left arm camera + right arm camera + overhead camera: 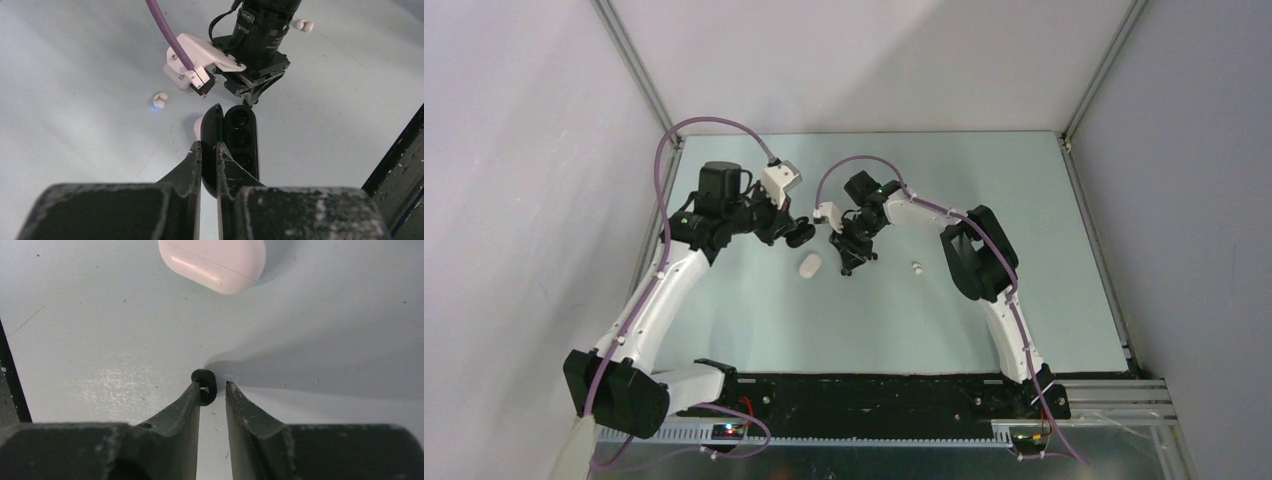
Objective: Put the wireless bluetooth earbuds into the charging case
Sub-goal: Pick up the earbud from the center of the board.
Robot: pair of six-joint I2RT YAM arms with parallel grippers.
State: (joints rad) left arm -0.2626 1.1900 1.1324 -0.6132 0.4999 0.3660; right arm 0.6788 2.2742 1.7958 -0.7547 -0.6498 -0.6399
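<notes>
My left gripper [799, 234] is shut on the lid of an open black charging case [239, 142]. It holds the case up with its empty sockets facing the right arm, and the fingertips [207, 145] pinch the lid. My right gripper [854, 262] points down just beyond the case. Its jaws [214, 384] are narrowly open around a black earbud [204, 386]. The bud touches the left finger, with a small gap to the right finger. One white earbud [160, 100] lies on the table to the left, and another [303, 25] lies farther off.
A closed white oval case [808, 266] lies on the table between the grippers. It also shows in the right wrist view [215, 260]. One white earbud [916, 267] lies right of the right gripper. The table's black front edge [874, 390] runs along the near side.
</notes>
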